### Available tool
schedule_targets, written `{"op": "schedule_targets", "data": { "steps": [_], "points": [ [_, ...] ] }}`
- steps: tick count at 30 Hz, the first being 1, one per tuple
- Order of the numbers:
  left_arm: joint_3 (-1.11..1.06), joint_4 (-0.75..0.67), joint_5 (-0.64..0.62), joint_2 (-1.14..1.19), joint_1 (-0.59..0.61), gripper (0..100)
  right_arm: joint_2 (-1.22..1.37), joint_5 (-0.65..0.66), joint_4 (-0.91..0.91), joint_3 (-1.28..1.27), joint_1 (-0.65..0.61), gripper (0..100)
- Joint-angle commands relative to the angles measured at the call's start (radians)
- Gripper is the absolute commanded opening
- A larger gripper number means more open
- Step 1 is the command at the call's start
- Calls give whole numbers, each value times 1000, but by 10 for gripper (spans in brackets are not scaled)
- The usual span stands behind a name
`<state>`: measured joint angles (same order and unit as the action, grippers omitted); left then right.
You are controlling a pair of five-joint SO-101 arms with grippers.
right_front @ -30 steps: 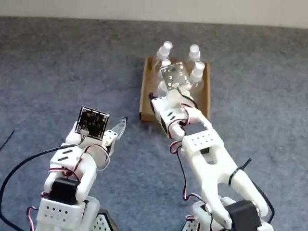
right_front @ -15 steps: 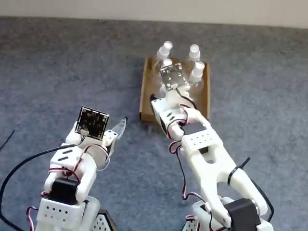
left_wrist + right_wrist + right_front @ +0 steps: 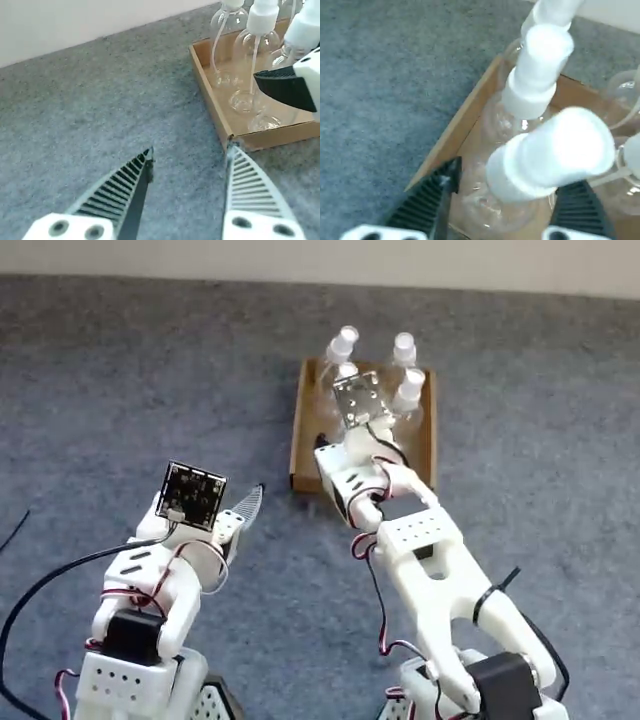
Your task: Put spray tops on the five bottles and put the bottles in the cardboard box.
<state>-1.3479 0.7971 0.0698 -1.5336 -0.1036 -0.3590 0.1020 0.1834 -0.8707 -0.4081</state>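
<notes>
The cardboard box [image 3: 300,445] lies at the table's far centre, and several clear bottles with white spray tops [image 3: 404,348] stand in it. My right gripper [image 3: 512,180] hangs over the near left part of the box [image 3: 465,125], its two fingers against either side of a capped bottle [image 3: 552,150]. In the left wrist view that bottle [image 3: 305,31] stands on the box floor, with the right gripper's black finger [image 3: 285,87] beside it. My left gripper [image 3: 245,512] [image 3: 190,152] is open and holds nothing, low over the carpet short of the box [image 3: 215,107].
Grey carpet [image 3: 130,390] covers the table around the box. A pale wall [image 3: 320,255] runs along the far edge. A black cable [image 3: 40,585] trails beside the left arm's base.
The right arm has shifted very slightly. The left arm has not moved.
</notes>
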Motion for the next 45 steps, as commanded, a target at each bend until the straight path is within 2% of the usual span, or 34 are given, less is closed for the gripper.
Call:
{"op": "schedule_targets", "data": {
  "steps": [1, 9, 16, 25, 28, 31, 34, 38, 42, 45],
  "points": [
    [7, -20, 8, -12, 10, 211, -16, -5, -13, 12, 5, 233],
    [7, -20, 8, -12, 10, 211, -104, -5, 162, 61, -5, 343],
    [7, -20, 8, -12, 10, 211, -186, -5, 312, 151, -7, 343],
    [7, -20, 8, -12, 10, 211, -308, -5, 648, 387, -4, 341],
    [8, -20, 8, -13, 18, 210, -383, -5, 704, 398, -4, 283],
    [16, -17, 8, -13, 53, 210, -478, -3, 751, 335, 8, 177],
    [33, -14, 8, -47, 120, 210, -590, -3, 756, 216, 68, 117],
    [19, 97, 6, -166, 217, 210, -743, 66, 756, 10, 140, 106],
    [-33, 212, 6, -314, 254, 210, -908, 104, 754, -214, 159, 105],
    [-74, 269, 3, -294, 277, 211, -1044, 143, 756, -375, 160, 105]
  ]
}}
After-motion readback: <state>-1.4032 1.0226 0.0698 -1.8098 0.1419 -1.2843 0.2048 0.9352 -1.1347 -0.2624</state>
